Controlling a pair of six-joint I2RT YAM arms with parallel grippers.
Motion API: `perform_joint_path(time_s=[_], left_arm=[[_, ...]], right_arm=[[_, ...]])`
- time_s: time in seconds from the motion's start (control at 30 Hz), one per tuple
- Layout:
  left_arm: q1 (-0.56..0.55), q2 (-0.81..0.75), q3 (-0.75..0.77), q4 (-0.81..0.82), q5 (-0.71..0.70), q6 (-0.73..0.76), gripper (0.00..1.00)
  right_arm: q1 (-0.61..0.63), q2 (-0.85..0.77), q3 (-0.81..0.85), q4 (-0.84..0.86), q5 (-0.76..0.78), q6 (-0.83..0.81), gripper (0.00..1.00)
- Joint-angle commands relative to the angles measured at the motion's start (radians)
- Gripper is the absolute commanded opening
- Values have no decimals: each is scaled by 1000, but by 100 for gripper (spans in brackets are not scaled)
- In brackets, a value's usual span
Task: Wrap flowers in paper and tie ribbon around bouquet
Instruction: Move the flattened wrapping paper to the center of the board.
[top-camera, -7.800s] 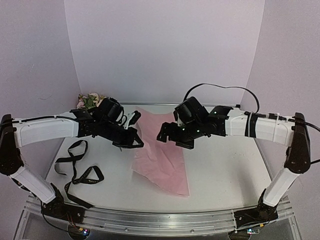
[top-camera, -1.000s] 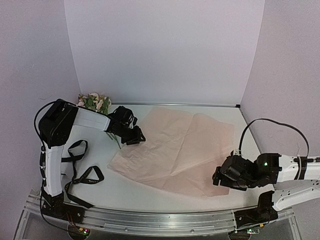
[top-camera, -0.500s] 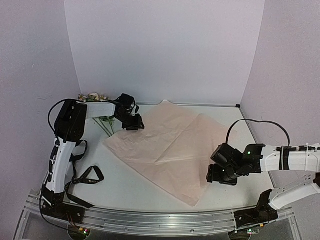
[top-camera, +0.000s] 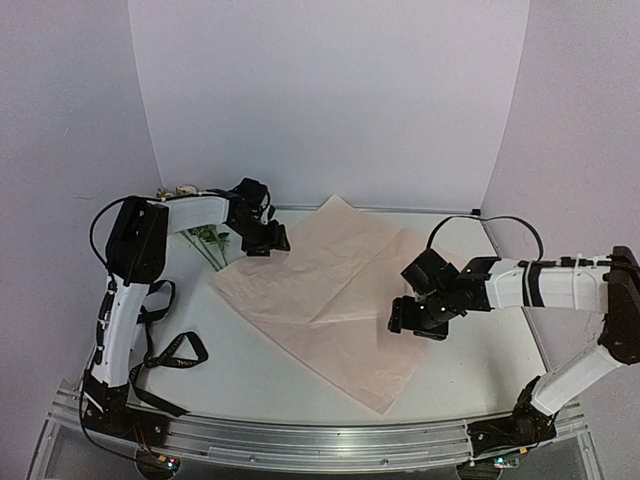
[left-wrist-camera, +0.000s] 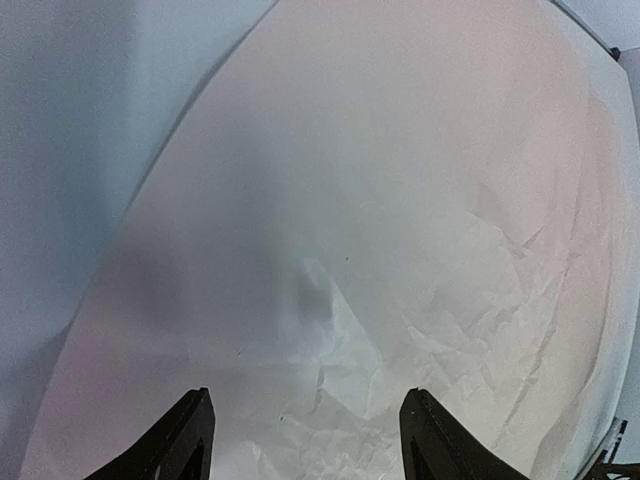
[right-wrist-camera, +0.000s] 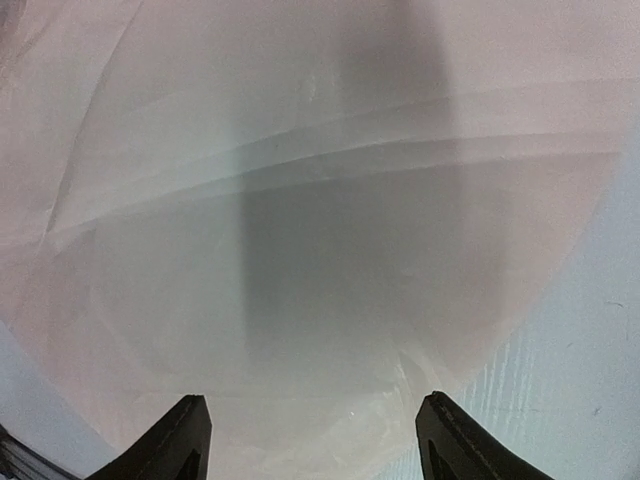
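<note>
Fingers (left-wrist-camera: 190, 445) of my left gripper (top-camera: 266, 243) stand well apart with nothing between them, and so do those of my right gripper (top-camera: 414, 320); both pairs hang open over the paper (top-camera: 320, 290). That pink paper lies flat on the table (top-camera: 480, 360), turned like a diamond; one corner points at the back wall, one at the near edge; its long sides slant from the left down to the near right. The flowers (top-camera: 186, 192) lie in the far left corner, blooms by the wall, stems (top-camera: 207, 246) running toward the paper's left corner, partly hidden by my left arm. The ribbon (top-camera: 150, 325) lies in loose loops near the left edge, apart from the paper. My left gripper is above the paper's far left edge, my right above its right part; whether any tip touches it I cannot tell.
</note>
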Motion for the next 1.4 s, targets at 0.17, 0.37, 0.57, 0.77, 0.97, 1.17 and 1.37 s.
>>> perform_joint_path(time_s=[0.17,0.37,0.57,0.77,0.97,1.17,1.37], left_arm=[[63,-406,-354,46,-196,-226,76],[81,-638,-775,229,-90,-377,80],[79,-805,-1058,450,-65,-533,82],[72,-776,-1160,649,16,-644,80],[65,-678,-1171,801,120,-677,44],[68,-683,-1105,598,173,-536,7],[96,-668,-1011,310,297,-278,0]], right_arm=[[1,162,113,21,57,-132,78],[1,197,127,22,52,-133,78],[0,183,137,6,48,-126,78],[0,179,161,-10,69,-131,80],[-1,166,201,-36,111,-136,80],[-6,154,235,-63,151,-151,80],[-8,138,230,-71,167,-151,80]])
